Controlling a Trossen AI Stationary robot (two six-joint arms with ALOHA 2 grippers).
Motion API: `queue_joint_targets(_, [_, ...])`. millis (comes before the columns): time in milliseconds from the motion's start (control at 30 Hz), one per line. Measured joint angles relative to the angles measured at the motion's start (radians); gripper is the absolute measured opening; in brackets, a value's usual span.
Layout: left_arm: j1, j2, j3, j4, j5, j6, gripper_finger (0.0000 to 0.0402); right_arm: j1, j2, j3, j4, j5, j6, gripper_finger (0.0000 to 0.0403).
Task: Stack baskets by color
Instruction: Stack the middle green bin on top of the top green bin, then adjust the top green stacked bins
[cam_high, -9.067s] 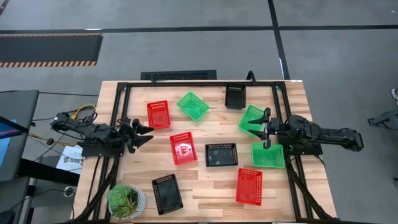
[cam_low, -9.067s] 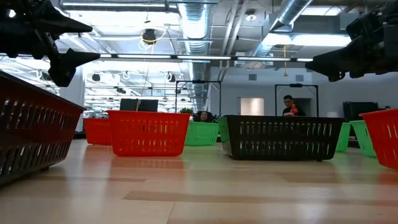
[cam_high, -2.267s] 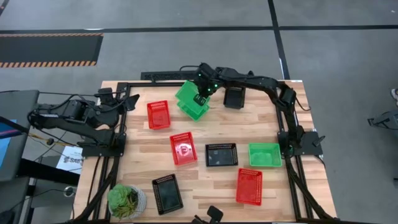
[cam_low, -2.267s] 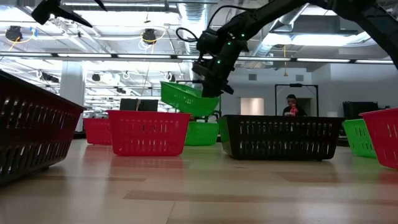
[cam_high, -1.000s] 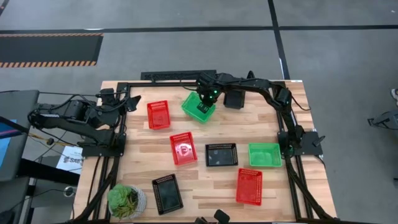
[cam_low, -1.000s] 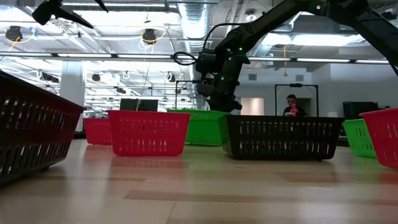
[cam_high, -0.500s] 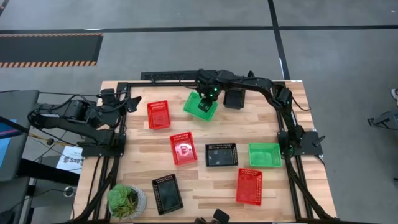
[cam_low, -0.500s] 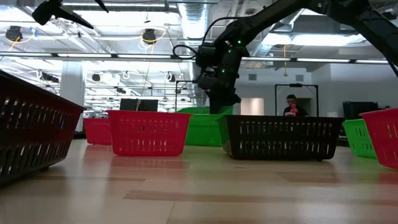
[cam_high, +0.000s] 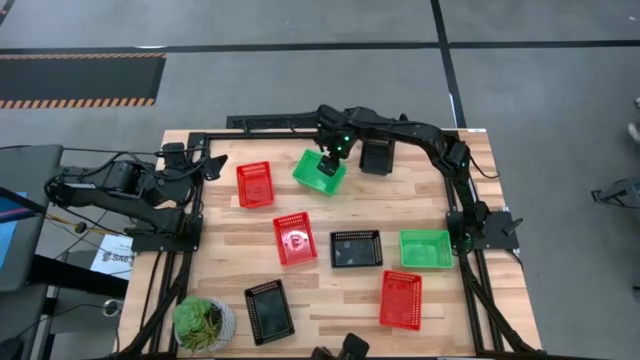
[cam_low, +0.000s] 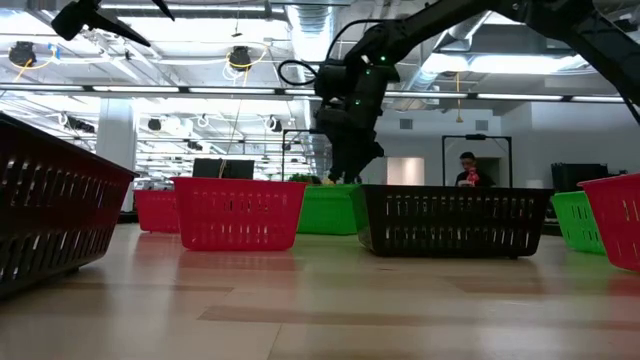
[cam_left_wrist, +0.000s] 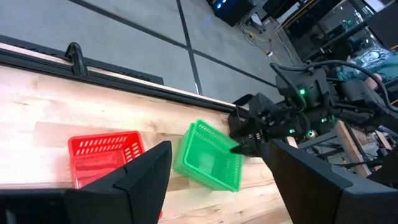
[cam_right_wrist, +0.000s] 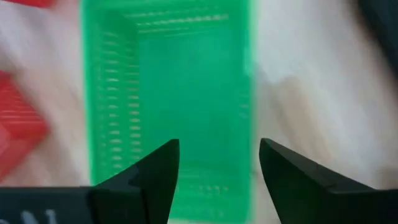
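Observation:
A green basket (cam_high: 319, 171) stands at the back middle of the table, also seen in the left wrist view (cam_left_wrist: 208, 157) and the low view (cam_low: 325, 209). My right gripper (cam_high: 328, 158) hangs just above it, open, with the green basket (cam_right_wrist: 168, 93) free below its fingers (cam_right_wrist: 158, 171). Another green basket (cam_high: 427, 249) sits at the right. Red baskets lie at the back left (cam_high: 254, 184), the centre (cam_high: 294, 238) and the front right (cam_high: 401, 299). Black baskets sit at the centre (cam_high: 356, 248), the front left (cam_high: 269, 311) and the back (cam_high: 378, 155). My left gripper (cam_high: 212, 168) waits open at the left edge.
A round potted plant (cam_high: 204, 322) stands at the front left corner. A black metal frame (cam_high: 300, 133) runs along the table's back and sides. Bare wood lies between the centre baskets and the front edge.
The right gripper has opened, let go of the green basket at the back middle and now hangs just above it. The left arm has risen and drawn back.

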Motion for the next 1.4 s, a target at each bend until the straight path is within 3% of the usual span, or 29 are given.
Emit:
queue_joint_targets(167, [0.000,0.000,0.000,0.000,0.000,0.000,0.0256,-0.002,-0.002,0.007,-0.049,0.163,-0.037,0.0246])
queue_joint_targets(600, [0.000,0.000,0.000,0.000,0.005,0.000,0.0256,0.004,0.008,0.002,-0.007,0.133,-0.087,0.0245])
queue_joint_targets(1100, [0.000,0.000,0.000,0.000,0.005,0.000,0.0256,0.009,0.008,-0.120,0.091,0.108,-0.060,0.0238])
queue_joint_targets(1267, [0.000,0.000,0.000,0.000,0.005,-0.005,0.0256,-0.003,0.008,-0.160,0.101,0.108,-0.033,0.0210])
queue_joint_targets(1400, [0.000,0.000,0.000,0.000,0.004,-0.006,0.0256,-0.003,0.008,-0.160,0.111,0.109,0.024,0.0163])
